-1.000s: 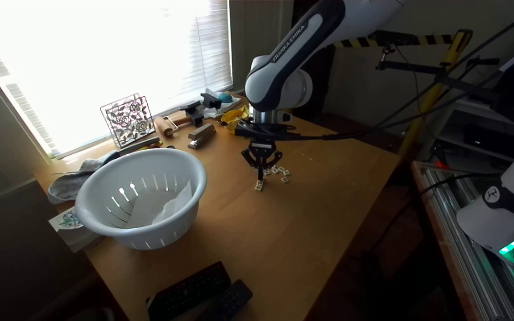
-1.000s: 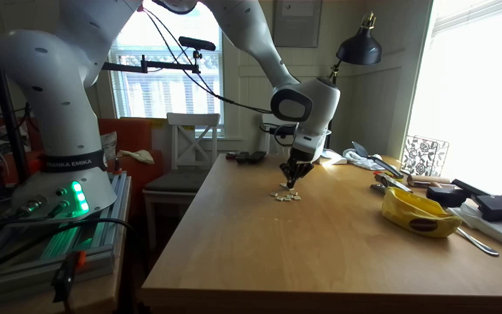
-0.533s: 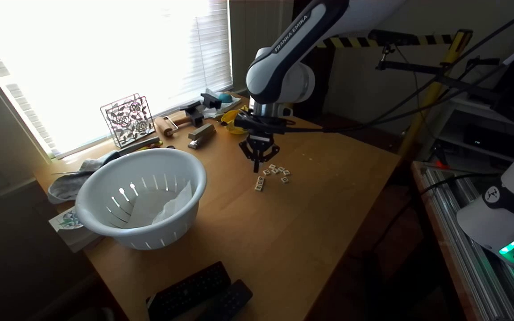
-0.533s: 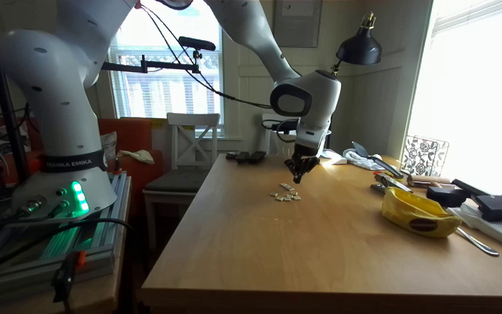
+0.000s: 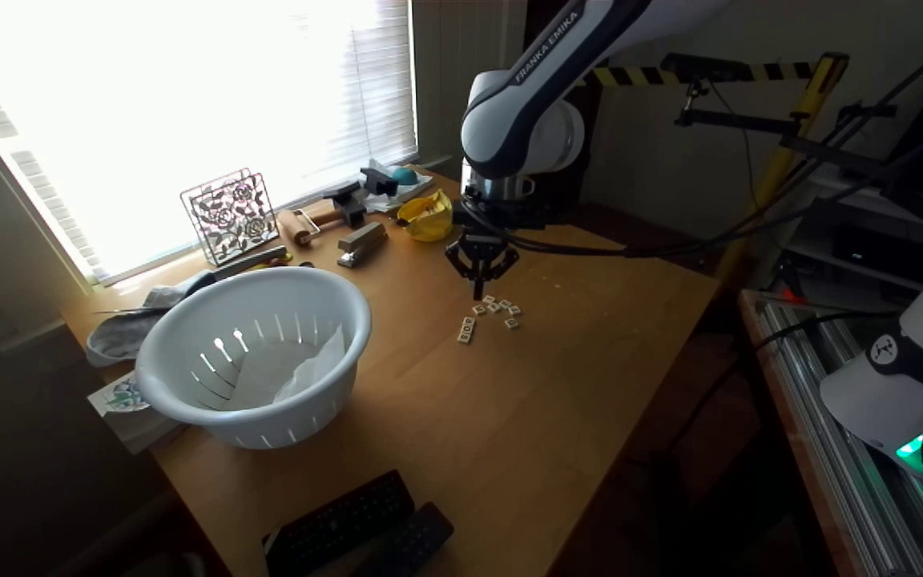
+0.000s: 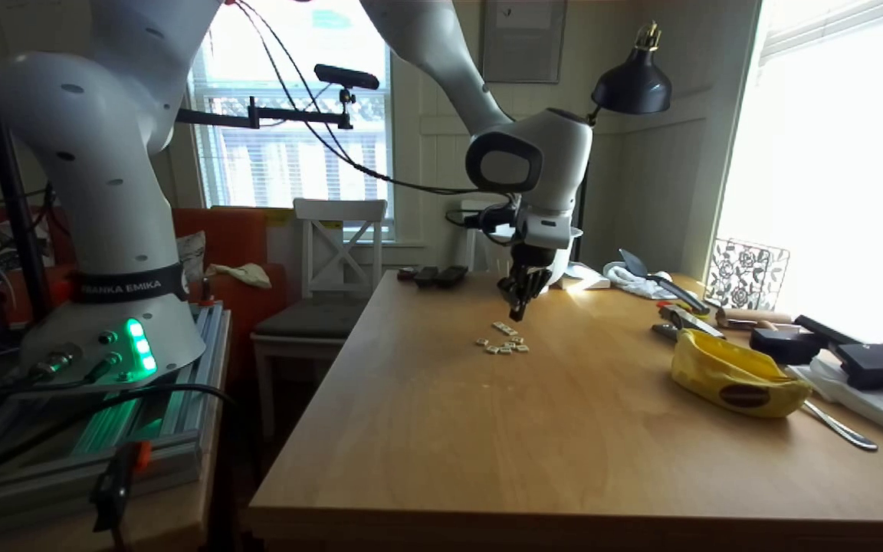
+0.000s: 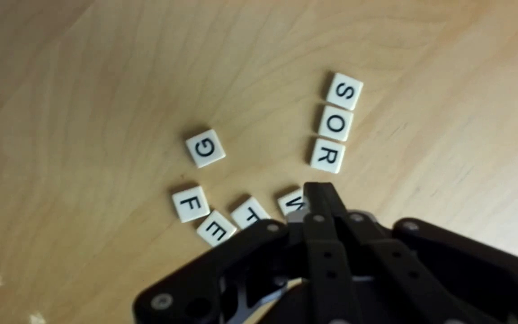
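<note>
Letter tiles (image 7: 336,123) reading S, O and R lie in a close row on the tabletop (image 7: 106,90); the G tile (image 7: 206,148) sits apart, the F tile (image 7: 190,204), E tile (image 7: 216,228) and T tile (image 7: 249,213) bunched nearby. My tool (image 7: 318,185) hovers just above, its jaws pressed tight against each other.

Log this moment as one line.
Gripper: shut, empty, above the table | row: S tile, O tile, R tile | outside row: G tile, F tile, E tile, T tile

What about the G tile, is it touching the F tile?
No, the wrist view shows a gap between the G tile and the F tile.
</note>
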